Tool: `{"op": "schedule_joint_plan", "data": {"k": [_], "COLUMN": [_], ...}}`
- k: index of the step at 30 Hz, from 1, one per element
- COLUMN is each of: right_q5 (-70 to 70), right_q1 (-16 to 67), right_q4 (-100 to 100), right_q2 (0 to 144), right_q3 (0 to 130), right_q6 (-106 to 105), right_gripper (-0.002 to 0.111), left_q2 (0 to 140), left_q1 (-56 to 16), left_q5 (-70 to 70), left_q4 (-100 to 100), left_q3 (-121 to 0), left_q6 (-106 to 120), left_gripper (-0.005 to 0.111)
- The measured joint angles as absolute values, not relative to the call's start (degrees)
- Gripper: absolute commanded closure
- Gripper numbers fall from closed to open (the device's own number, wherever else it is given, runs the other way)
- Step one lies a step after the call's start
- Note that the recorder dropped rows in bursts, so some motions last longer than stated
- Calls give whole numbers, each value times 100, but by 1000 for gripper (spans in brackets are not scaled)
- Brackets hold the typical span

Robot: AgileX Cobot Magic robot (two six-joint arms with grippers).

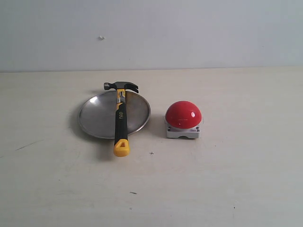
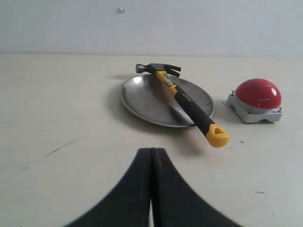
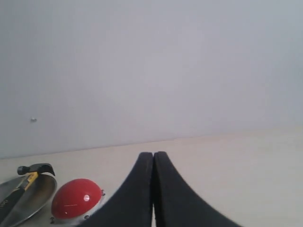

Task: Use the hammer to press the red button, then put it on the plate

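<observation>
The hammer point(image 1: 121, 116) lies across the silver plate point(image 1: 97, 117), its dark head over the far rim and its yellow butt overhanging the near rim. To the plate's right the red button point(image 1: 183, 115) sits on its grey base. No gripper shows in the exterior view. In the left wrist view my left gripper point(image 2: 152, 150) is shut and empty, well short of the hammer point(image 2: 189, 104), the plate point(image 2: 147, 97) and the red button point(image 2: 258, 93). My right gripper point(image 3: 153, 153) is shut and empty too, with the red button point(image 3: 75, 198), the hammer point(image 3: 33, 170) and the plate point(image 3: 33, 194) off to one side.
A pale wooden table point(image 1: 227, 179) carries everything, with a plain white wall point(image 1: 189, 33) behind it. Small dark marks dot the tabletop near the front.
</observation>
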State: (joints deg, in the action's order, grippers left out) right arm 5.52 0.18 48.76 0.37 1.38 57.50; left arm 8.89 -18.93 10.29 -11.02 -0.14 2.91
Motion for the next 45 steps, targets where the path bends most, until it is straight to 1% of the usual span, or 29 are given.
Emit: {"op": "schedule_joint_plan", "data": {"k": [5, 13, 15, 16, 17, 18, 20, 21, 24, 31, 45], "right_q5": [828, 874, 887, 918, 943, 958, 958, 990, 1213, 1604, 1617], "right_q1": [18, 18, 18, 18, 18, 18, 18, 18, 18, 18, 18], "right_q4": [4876, 4898, 4498, 3488, 2077, 1086, -212, -367, -483, -41, 0], "right_q2": [37, 37, 37, 37, 37, 37, 37, 37, 37, 37, 37], "right_q3": [98, 49, 25, 25, 25, 25, 25, 25, 25, 25, 25], "right_q6": [5710, 5526, 5170, 4139, 2549, 1254, -98, -213, -136, 605, 657], "right_gripper": [108, 108, 108, 108, 108, 108, 108, 108, 108, 108, 108], "left_q2": [889, 889, 889, 889, 889, 889, 889, 889, 889, 889, 889], "left_q1": [-1893, -1893, -1893, -1893, -1893, -1893, -1893, -1893, -1893, -1893, -1893], "left_q5": [1029, 1029, 1029, 1029, 1029, 1029, 1029, 1029, 1029, 1029, 1042], "left_q4": [-1102, -1102, -1102, -1102, -1102, -1102, -1102, -1102, -1102, -1102, -1102], "left_q3": [-14, -14, -14, -14, -14, -14, -14, -14, -14, -14, -14], "left_q6": [291, 291, 291, 291, 291, 291, 291, 291, 291, 291, 299], "left_gripper": [107, 107, 107, 107, 107, 107, 107, 107, 107, 107, 107]}}
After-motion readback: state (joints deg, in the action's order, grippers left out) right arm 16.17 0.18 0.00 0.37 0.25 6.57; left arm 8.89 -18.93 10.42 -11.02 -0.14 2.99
